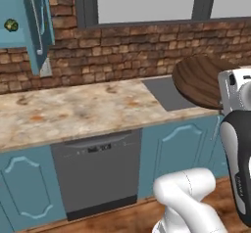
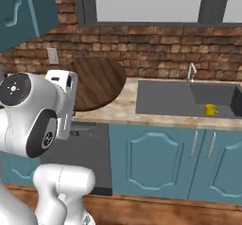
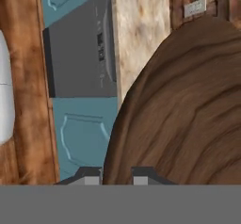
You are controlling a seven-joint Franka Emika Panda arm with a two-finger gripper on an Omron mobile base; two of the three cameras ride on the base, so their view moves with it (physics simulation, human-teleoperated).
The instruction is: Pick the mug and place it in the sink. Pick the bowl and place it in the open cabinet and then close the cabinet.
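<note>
Gripper (image 3: 117,177) clamps bowl (image 3: 188,115) rim, bowl lifted above counter (image 1: 73,109). Mug (image 2: 211,109) sits inside sink (image 2: 170,99).

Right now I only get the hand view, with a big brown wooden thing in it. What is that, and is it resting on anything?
Observer: That's the bowl, held up in the air off the counter by the fingers.
Operator: Where's the yellow mug?
Observer: The mug stands inside the sink, to the right of the bowl in the right base view.
Operator: And the cabinet?
Observer: The cabinet hangs high on the left, its door open.
</note>
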